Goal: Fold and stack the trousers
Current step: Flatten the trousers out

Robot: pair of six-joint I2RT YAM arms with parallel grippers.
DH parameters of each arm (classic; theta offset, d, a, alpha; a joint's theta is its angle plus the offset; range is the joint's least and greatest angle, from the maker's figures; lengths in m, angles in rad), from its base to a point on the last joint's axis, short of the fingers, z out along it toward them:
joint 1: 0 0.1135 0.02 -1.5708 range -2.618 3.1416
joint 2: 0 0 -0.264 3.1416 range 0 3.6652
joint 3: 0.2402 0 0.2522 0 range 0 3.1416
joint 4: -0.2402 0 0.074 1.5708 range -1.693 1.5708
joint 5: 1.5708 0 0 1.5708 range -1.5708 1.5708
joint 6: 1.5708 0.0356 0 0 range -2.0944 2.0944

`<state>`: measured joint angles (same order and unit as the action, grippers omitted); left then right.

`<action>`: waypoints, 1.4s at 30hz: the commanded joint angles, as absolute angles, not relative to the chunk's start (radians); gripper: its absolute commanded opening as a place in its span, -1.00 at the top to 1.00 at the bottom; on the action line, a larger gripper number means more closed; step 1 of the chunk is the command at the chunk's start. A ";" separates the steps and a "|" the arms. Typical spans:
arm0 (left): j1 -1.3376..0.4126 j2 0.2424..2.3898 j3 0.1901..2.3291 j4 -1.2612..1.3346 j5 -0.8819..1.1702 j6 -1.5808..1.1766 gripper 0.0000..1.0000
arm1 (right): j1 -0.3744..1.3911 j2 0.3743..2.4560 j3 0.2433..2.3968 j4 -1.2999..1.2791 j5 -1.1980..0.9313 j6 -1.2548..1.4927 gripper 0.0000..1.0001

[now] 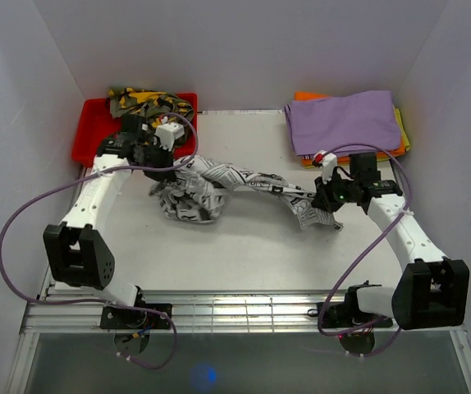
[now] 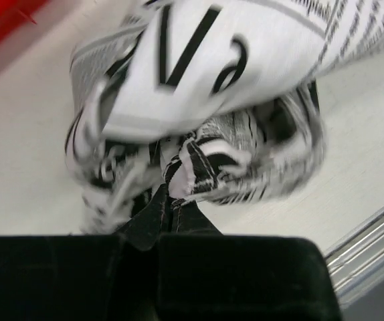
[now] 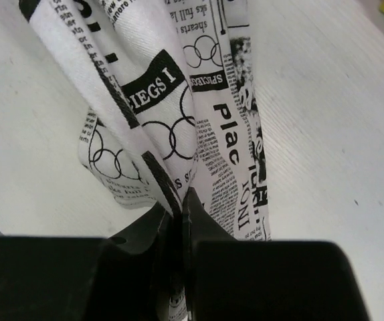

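The newspaper-print trousers hang stretched between both grippers above the table middle, with a crumpled bunch sagging onto the table at the left. My left gripper is shut on one end of the trousers. Its jaws are pressed together on the cloth in the left wrist view. My right gripper is shut on the other end, and the printed cloth runs out from between its closed jaws.
A red bin with patterned clothes stands at the back left. A stack of folded trousers, purple on top, lies at the back right. The table's metal front rail runs between the arm bases.
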<state>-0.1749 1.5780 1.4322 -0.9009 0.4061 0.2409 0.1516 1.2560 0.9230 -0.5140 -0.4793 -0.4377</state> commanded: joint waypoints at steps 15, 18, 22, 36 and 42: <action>0.248 1.408 1.342 -0.850 0.396 0.542 0.15 | -0.169 1.143 0.894 -0.948 -0.430 -0.952 0.85; 0.311 1.462 1.383 -0.795 0.362 0.463 -0.10 | -0.182 1.134 0.879 -0.948 -0.403 -0.983 0.85; 0.376 1.508 1.485 -0.865 0.480 0.466 -0.13 | -0.198 1.134 0.880 -0.962 -0.390 -1.022 0.85; 0.232 1.692 1.508 -0.930 0.651 0.497 -0.96 | -0.202 1.135 0.882 -0.973 -0.364 -1.071 0.85; 0.146 1.750 1.436 -0.770 0.390 0.436 -0.96 | -0.202 1.135 0.900 -0.965 -0.353 -1.083 0.85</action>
<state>0.1669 1.7401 1.4559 -0.8734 0.5282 0.4843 -0.1963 1.1522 0.8738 -0.9474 -0.3702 -1.0340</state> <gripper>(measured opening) 0.976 0.089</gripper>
